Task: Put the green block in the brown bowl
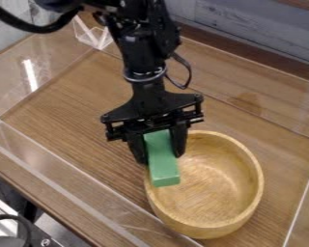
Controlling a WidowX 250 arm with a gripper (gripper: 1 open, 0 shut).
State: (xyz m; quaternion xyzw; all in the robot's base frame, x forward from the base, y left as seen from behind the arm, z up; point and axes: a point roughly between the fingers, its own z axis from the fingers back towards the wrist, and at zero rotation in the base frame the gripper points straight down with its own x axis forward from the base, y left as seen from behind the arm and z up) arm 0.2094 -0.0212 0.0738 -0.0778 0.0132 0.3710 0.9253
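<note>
My gripper points straight down over the left rim of the brown bowl, a round light wooden bowl at the lower right. It is shut on the upper end of the green block. The bright green bar hangs tilted from between the black fingers. Its lower end sits at the bowl's near-left rim, just inside the edge; I cannot tell whether it touches the wood. The inside of the bowl holds nothing else.
The wooden tabletop is ringed by low clear plastic walls. The black arm rises behind the gripper with cables at the top. A dark stand shows at the bottom left corner.
</note>
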